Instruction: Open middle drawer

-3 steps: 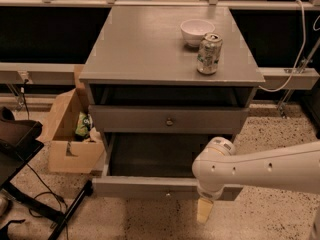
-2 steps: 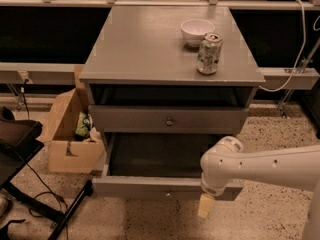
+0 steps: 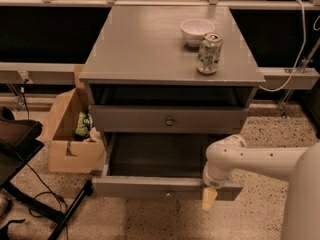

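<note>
Camera view: my gripper (image 3: 209,199) hangs low at the right end of the front panel of the middle drawer (image 3: 140,187). I judge that to be the drawer standing well out of the grey cabinet (image 3: 140,44), with its dark inside up and to the left of my gripper. Whether my gripper is released or clenched I cannot tell, and I see nothing held in it. The worry from here is my own arm (image 3: 260,159). Its white wrist sits over the drawer's right front corner, so a careless lift or swing could catch the panel and shove the drawer back in, or drag it askew. A jolt to the cabinet could also tip the can (image 3: 209,53), which stands straight above my gripper near the tabletop's front edge, with the bowl (image 3: 197,31) just behind it. The uppermost drawer (image 3: 125,120), above and left of my gripper, looks open, and its knob (image 3: 169,121) is plain to see. I cannot tell whether my gripper touches the panel or only hangs before it. The lowest drawer is open too, and its inside is too dark to read. My arm runs off the right edge. Far to the left, the cardboard box (image 3: 70,156) shows only part of its contents.
</note>
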Controlling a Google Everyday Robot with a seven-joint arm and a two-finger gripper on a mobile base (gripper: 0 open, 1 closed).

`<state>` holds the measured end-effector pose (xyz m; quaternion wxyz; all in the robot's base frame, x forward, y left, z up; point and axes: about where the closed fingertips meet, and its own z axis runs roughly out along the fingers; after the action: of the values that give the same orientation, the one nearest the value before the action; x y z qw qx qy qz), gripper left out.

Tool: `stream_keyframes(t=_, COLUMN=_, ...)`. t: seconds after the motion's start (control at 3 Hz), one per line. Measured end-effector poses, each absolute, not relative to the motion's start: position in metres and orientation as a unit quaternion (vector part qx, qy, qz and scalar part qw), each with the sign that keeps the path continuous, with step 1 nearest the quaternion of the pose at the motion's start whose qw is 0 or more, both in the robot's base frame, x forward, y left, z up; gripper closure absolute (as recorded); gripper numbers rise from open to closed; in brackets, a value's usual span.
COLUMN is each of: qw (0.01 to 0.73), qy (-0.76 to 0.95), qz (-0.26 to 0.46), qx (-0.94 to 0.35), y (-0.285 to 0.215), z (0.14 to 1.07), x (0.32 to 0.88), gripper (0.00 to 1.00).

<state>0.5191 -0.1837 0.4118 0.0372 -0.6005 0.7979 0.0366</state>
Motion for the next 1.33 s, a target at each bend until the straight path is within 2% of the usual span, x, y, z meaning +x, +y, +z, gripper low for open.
stream_keyframes(t=0.33, qw=0.011, qy=0.790, qz=0.047, qx=-0.612, y=-0.186, z=0.387, x=0.515, gripper=0.27)
stream_keyframes(t=1.33, qw=-0.040, qy=0.784, qz=0.019, qx=-0.619, y=-0.174, z=0.411, x=0.465, gripper=0.96)
